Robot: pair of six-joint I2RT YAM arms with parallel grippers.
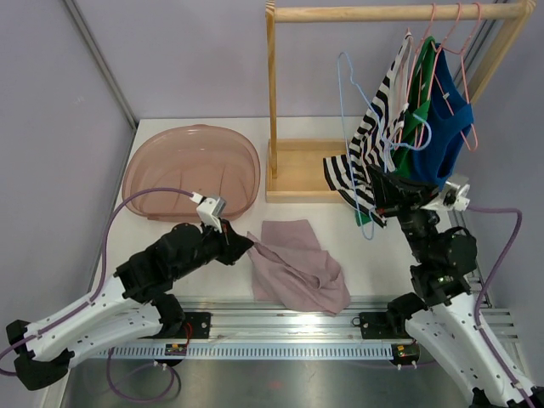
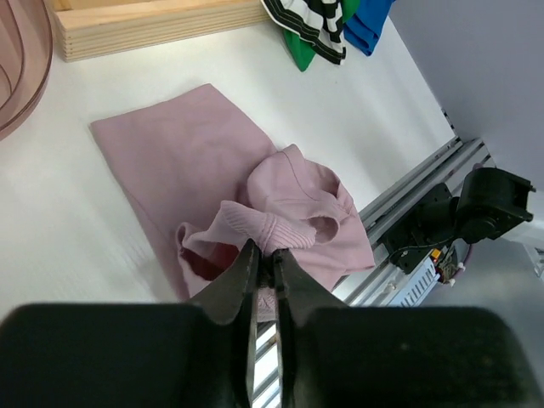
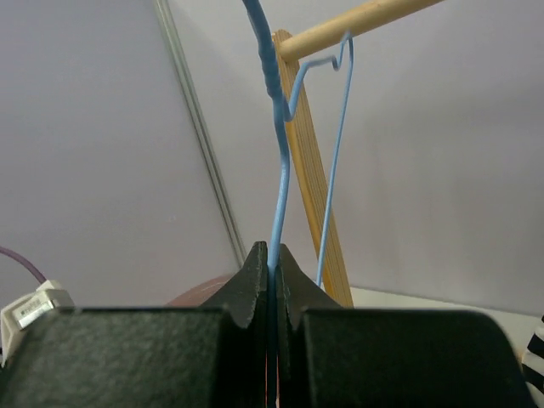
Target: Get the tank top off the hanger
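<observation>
the pink tank top [image 1: 297, 263] [image 2: 212, 170] is off any hanger and lies crumpled on the white surface [image 1: 263, 212], in front of the wooden rack [image 1: 272, 85] and just right of the pink basin [image 1: 187, 166]. one half is spread flat, the other bunched into folds toward the near edge. in my left wrist view the left jaws are pressed together on a ribbed hem at the near side of the bunched part, so they are pinching the tank top; from above, the left arm [image 1: 170, 259] reaches in from the left and meets the cloth's left corner.

the right jaws are closed tight on the thin wire of a light blue hanger [image 3: 280, 195], which runs straight up out of them in the right wrist view, one shoulder end up by the rack's rail [image 1: 391, 12]. the right arm [image 1: 438, 255] stands under the hanging clothes: a black-and-white striped garment [image 1: 374, 127], a green one [image 1: 416, 119] and a blue one [image 1: 446, 127], all on hangers at the rail's right end.
</observation>
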